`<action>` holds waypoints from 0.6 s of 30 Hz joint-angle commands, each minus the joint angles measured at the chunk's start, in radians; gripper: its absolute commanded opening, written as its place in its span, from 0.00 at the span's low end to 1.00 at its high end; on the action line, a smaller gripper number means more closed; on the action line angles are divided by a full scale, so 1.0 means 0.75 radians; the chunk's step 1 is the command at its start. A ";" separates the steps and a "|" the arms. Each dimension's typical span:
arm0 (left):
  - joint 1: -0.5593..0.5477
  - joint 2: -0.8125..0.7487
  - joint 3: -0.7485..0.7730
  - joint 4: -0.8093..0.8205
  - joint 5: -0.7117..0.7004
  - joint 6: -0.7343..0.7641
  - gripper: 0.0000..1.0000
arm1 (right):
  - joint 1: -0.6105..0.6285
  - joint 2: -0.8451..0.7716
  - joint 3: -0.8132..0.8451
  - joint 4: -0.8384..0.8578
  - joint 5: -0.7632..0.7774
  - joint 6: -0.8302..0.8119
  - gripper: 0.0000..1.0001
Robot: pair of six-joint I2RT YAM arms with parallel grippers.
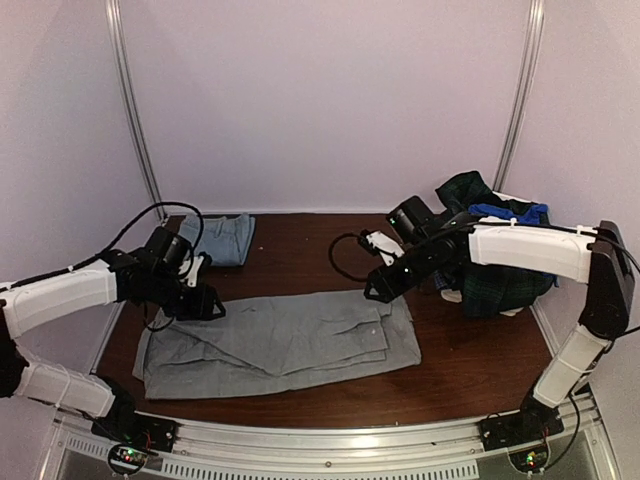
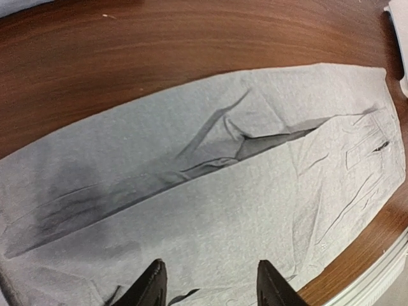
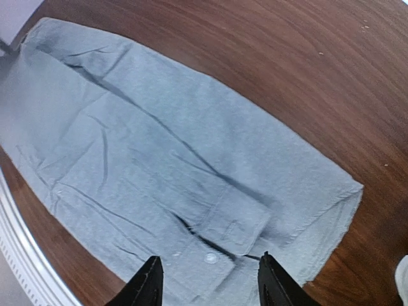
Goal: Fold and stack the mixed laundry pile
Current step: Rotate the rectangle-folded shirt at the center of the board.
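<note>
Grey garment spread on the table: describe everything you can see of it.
The grey garment is light grey, woven-looking cloth, lying flat left to right on the wooden table near the front edge, seemingly doubled over, with soft creases. A pocket and a button show near its right end. The left gripper and right gripper, both open, are above opposite ends; contact unclear.

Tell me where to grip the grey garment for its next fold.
Probably pinch the grey garment at both short ends from above, left gripper at its end, right gripper at the buttoned end. It lies flat, so only the edges lift.
</note>
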State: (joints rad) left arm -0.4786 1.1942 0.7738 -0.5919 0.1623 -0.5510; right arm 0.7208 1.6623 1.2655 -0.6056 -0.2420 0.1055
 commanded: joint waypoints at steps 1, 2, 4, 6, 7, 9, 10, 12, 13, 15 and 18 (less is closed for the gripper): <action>-0.052 0.154 0.032 0.134 0.059 0.027 0.46 | 0.146 0.007 -0.097 0.094 -0.118 0.111 0.50; -0.053 0.179 0.025 0.148 0.058 0.020 0.45 | 0.176 0.034 -0.110 0.124 -0.128 0.129 0.49; -0.051 0.219 0.005 0.163 0.038 0.001 0.43 | 0.213 0.101 -0.117 0.159 -0.141 0.149 0.48; -0.041 0.250 -0.012 0.157 0.006 -0.009 0.42 | 0.225 0.166 -0.123 0.195 -0.136 0.157 0.46; -0.029 0.262 -0.025 0.156 -0.014 -0.016 0.41 | 0.225 0.199 -0.120 0.205 -0.128 0.157 0.45; 0.008 0.285 -0.060 0.164 -0.032 -0.028 0.39 | 0.221 0.256 -0.107 0.205 -0.102 0.145 0.44; 0.026 0.297 -0.076 0.166 -0.043 -0.034 0.38 | 0.215 0.287 -0.095 0.197 -0.099 0.137 0.44; 0.049 0.318 -0.103 0.168 -0.077 -0.045 0.37 | 0.203 0.336 -0.066 0.175 -0.090 0.121 0.43; 0.058 0.322 -0.117 0.175 -0.091 -0.053 0.37 | 0.194 0.355 -0.051 0.170 -0.079 0.107 0.43; 0.069 0.324 -0.142 0.203 -0.097 -0.070 0.38 | 0.164 0.394 -0.021 0.163 -0.058 0.082 0.43; 0.074 0.306 -0.144 0.262 -0.039 -0.065 0.39 | 0.104 0.489 0.062 0.125 -0.001 0.027 0.43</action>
State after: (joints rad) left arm -0.4313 1.4319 0.6731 -0.4824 0.1207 -0.5861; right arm 0.8524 1.9404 1.2495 -0.4816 -0.3260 0.1768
